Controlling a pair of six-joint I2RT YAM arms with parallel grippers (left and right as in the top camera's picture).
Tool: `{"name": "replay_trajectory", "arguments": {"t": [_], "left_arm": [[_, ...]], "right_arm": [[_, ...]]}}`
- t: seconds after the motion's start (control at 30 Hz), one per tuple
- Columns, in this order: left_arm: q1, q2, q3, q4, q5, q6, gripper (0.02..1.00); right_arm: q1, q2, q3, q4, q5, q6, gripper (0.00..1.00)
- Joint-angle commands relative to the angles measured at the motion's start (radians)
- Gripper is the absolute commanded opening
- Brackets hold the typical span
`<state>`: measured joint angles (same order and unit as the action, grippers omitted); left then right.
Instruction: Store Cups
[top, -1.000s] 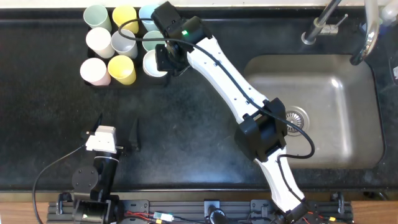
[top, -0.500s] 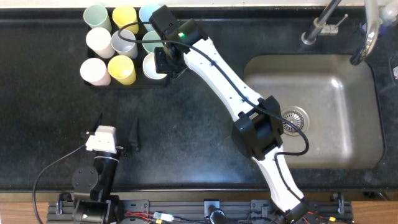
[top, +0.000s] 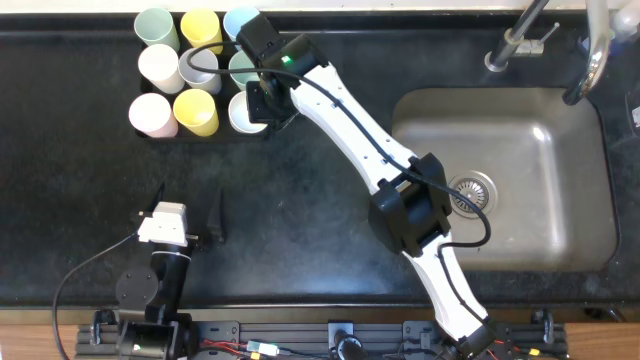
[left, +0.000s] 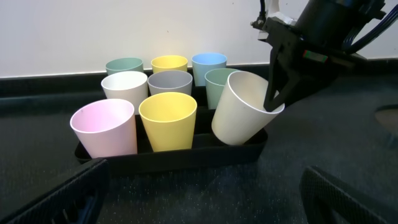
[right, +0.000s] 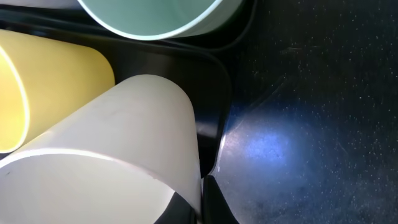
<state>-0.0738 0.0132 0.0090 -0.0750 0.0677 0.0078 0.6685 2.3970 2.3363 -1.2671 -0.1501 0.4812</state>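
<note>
Clamping the white cup (left: 239, 115) by its rim, the right gripper (left: 272, 104) holds it tilted, base at the free corner of the tray (left: 186, 160), mouth leaning outward.

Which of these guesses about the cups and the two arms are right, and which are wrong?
1. The right pincer grips a white cup by its rim. True.
2. That cup stands upright. False: it leans, tilted, at the corner of the tray.
3. A pink cup stands in the tray beside a yellow cup. True.
4. The other arm carries a cup too. False: the left pincer is open, holds nothing and is apart from the tray.
</note>
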Motion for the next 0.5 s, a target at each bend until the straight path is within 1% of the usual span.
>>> {"name": "replay_trajectory", "arguments": {"t": [0.03,0.3,0.5], "left_arm": [[0.007,-0.011,-0.001,-0.003,-0.002,0.019,1.0],[0.007,-0.011,-0.001,-0.003,-0.002,0.019,1.0],[0.007,-0.011,-0.001,-0.003,-0.002,0.019,1.0]], "right_arm": [[0.007,0.003,0.037,0.008,-0.003,-0.006,0.108],[0.006,0.003,0.037,0.01,-0.003,-0.006,0.141],[0.006,0.003,0.037,0.016,-0.003,-0.006,0.303]]}}
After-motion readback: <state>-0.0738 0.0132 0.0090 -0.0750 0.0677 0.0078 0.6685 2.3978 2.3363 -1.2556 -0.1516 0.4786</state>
